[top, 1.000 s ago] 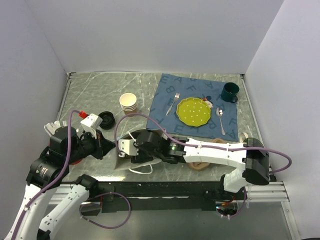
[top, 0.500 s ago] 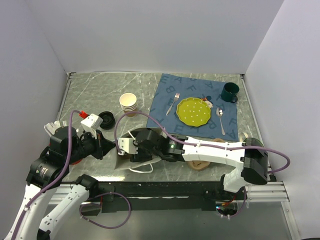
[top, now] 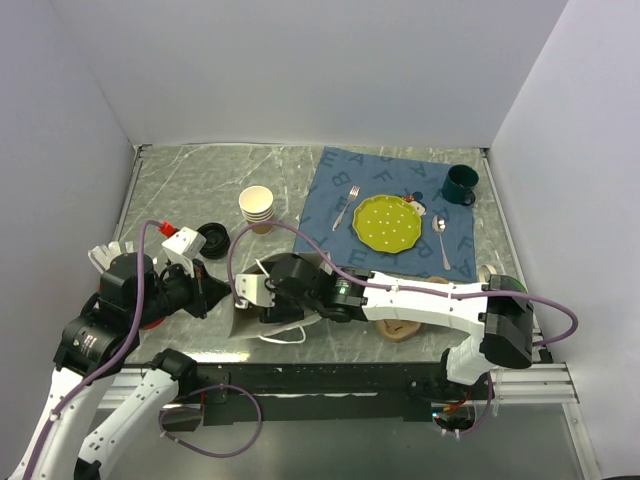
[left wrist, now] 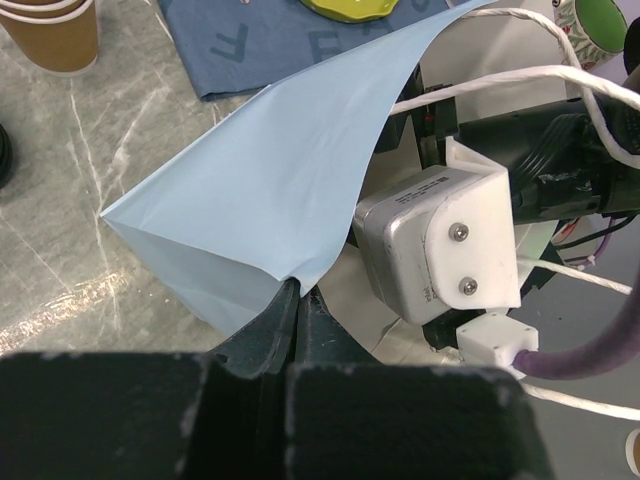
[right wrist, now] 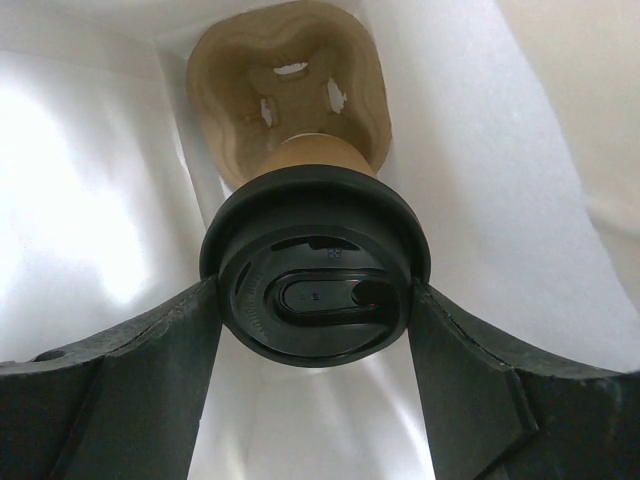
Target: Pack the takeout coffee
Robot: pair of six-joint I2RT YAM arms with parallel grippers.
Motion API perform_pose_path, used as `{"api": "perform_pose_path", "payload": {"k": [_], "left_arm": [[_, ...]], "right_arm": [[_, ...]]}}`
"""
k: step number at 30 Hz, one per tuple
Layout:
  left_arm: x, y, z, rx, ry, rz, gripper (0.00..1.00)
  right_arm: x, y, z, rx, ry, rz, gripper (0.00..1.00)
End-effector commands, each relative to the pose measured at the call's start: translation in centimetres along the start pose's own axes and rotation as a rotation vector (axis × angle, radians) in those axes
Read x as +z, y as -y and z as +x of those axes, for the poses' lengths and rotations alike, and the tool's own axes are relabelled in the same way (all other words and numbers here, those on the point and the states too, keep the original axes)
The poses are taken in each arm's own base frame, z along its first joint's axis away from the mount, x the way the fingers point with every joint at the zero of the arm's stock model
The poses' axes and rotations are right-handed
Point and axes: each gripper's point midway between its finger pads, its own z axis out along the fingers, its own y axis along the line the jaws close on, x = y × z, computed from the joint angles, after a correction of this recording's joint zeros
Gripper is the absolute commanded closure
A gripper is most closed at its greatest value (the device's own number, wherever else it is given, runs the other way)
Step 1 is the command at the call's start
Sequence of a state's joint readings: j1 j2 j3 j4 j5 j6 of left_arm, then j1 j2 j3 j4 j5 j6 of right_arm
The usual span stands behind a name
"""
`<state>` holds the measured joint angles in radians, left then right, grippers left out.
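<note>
The left gripper (left wrist: 297, 300) is clenched on the rim of a pale paper bag (left wrist: 250, 190), pinching the near edge so that the bag's mouth gapes toward the right. The pinched sheet rises to a sharp fold on the left and a loose, curling upper edge on the far side.

The right gripper (right wrist: 313, 315) reaches into that mouth from the right. Its two fingers (right wrist: 150, 370) press on opposite sides of the black lid of the takeout coffee (right wrist: 315, 265), grasping it by the lid. The cup is deep inside the bag, its brown body pointing at a brown pulp carrier (right wrist: 290, 60) on the bag's floor. Whether it is fully seated there cannot be told.

Room inside is tight. The bag's white walls stand near both fingers, the left wall closer than the right.

From above, the bag (top: 243, 322) lies at the near edge of the marble table (top: 190, 185), between the two arms. A stack of black lids (top: 213, 240) sits just far of the left gripper, and a stack of cream cups (top: 257, 207) stands farther off. The far left of the table is bare up to the side wall. On the right, a blue cloth (top: 330, 195) carries a yellow-green plate (top: 388, 222), a fork (top: 345, 207), a spoon (top: 441, 238) and a dark green mug (top: 460, 184), all well apart from the bag.
</note>
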<state>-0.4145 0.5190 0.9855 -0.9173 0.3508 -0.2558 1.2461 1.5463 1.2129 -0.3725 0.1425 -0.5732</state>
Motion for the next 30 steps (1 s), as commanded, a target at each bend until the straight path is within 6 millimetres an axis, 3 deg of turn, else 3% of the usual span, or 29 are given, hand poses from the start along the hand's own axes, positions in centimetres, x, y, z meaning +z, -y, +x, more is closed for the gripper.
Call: {"api": "perform_pose_path", "payload": {"k": [1, 6, 12, 22, 30], "left_arm": [[0.2, 0.2, -0.4, 0.033, 0.030, 0.024, 0.99], [0.4, 0.0, -0.2, 0.031, 0.024, 0.018, 0.99], [0.3, 0.0, -0.4, 0.033, 0.032, 0.014, 0.99], [0.3, 0.6, -1.1, 0.056, 0.057, 0.046, 0.99], [0.1, 1.3, -2.6, 0.084, 0.082, 0.073, 0.99]], "right_arm": [[-2.2, 2.6, -1.5, 0.025, 0.024, 0.073, 0.51], [-4.1, 3.1, -0.7, 0.027, 0.014, 0.108, 0.51], [-4.8, 3.2, 1.5, 0.027, -0.029, 0.142, 0.51], [-4.0, 1.3, 4.7, -0.058, -0.092, 0.097, 0.52], [-4.3, 1.7, 4.1, -0.045, -0.050, 0.118, 0.52]]}}
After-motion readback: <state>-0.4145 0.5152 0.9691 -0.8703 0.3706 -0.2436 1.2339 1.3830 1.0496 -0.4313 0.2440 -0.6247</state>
